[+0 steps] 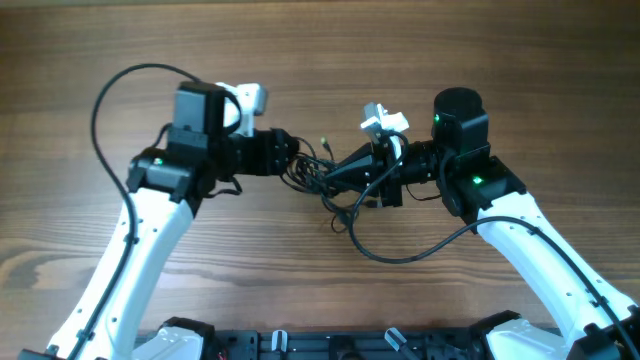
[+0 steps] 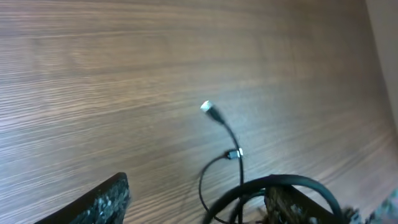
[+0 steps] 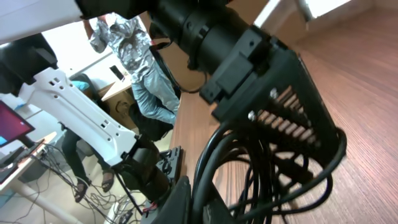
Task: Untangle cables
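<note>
Between the two arms, near the middle of the table, the cables hang as one dark snarl, and both grippers reach into it from opposite sides, likely so that you can draw the knot apart. Your left gripper has its jaws spread wide. It pinches nothing, and several cords loop around one finger like a hook (the right wrist view shows them wrapped about its ridged pad). One loose end with a silver plug sticks out in the air above the wood beyond it. Your right gripper points straight into the tangle, and its jaws are shut, most likely on cable. The untangling looks barely begun, and the hooked loops could drag the whole bundle.
</note>
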Motion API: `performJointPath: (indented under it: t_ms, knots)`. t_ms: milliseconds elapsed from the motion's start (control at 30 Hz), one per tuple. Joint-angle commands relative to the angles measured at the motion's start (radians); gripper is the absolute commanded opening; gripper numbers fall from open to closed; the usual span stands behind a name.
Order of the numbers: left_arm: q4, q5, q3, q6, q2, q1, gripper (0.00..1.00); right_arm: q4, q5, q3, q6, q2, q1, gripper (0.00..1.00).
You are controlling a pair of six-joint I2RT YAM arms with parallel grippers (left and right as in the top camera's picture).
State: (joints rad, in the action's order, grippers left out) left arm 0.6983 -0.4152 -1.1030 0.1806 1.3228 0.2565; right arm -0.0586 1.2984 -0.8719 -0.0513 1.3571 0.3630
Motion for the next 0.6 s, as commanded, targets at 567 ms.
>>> performJointPath:
  t_ms: [567]
  knots:
    - [0.227, -0.087, -0.06, -0.42, 0.032, -0.084, 0.75, -0.002, 0.035, -0.005, -0.003, -0.001, -0.003, 0.04]
